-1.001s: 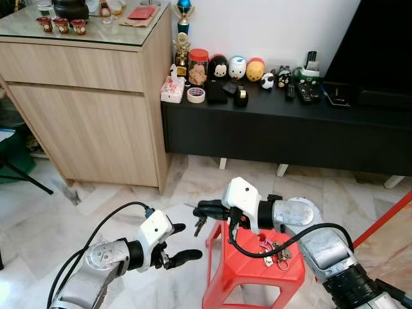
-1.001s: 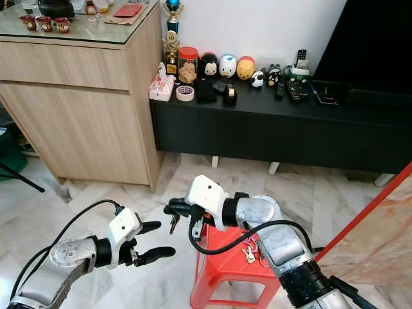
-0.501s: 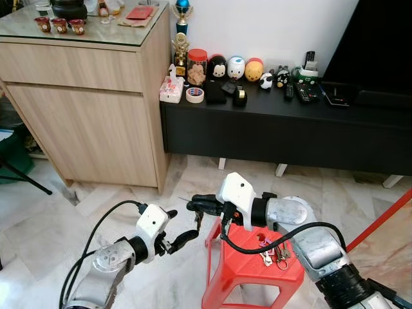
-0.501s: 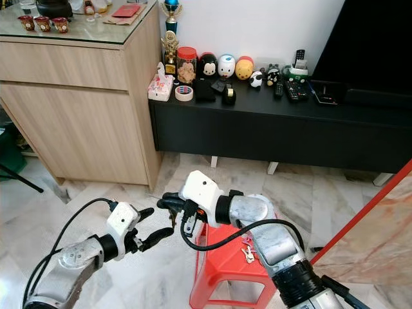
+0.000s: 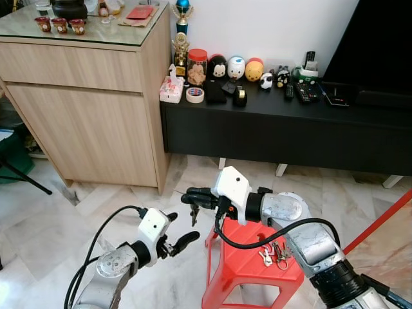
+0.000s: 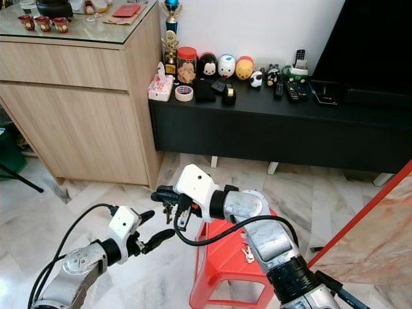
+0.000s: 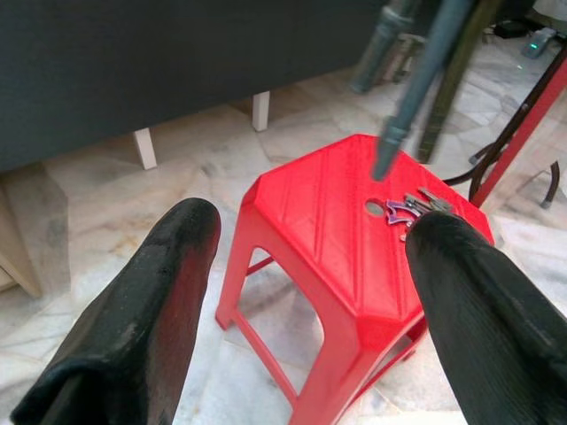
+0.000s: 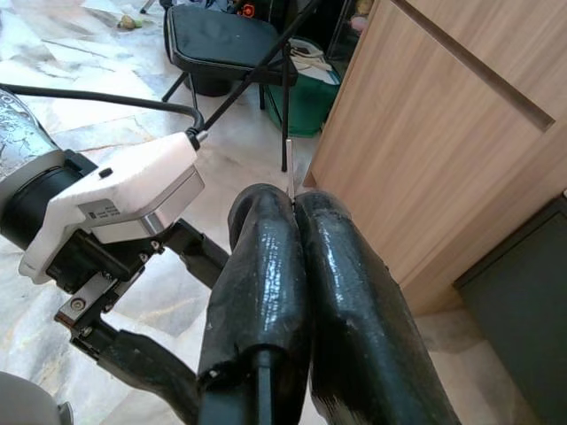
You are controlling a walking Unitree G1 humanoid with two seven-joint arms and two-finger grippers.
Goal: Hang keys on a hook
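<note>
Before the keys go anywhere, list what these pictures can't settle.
- Hook: no hook can be picked out in the head views or the wrist views.
- Held key: it hangs small and dark under the right gripper; in the right wrist view the shut fingers cover all but a thin sliver.
- Keys on the stool: too small to count; in the left wrist view a finger partly covers them.

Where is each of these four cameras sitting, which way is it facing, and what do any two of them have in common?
Left eye: on the head, looking down at the red stool, both hands in front.
Right eye: beside it, same scene; right hand pinches keys.
Left wrist: along the open left hand toward the stool.
Right wrist: along the closed right hand's fingers toward the wooden cabinet.
Shared: both eyes and the left wrist show the stool's spare keys.
</note>
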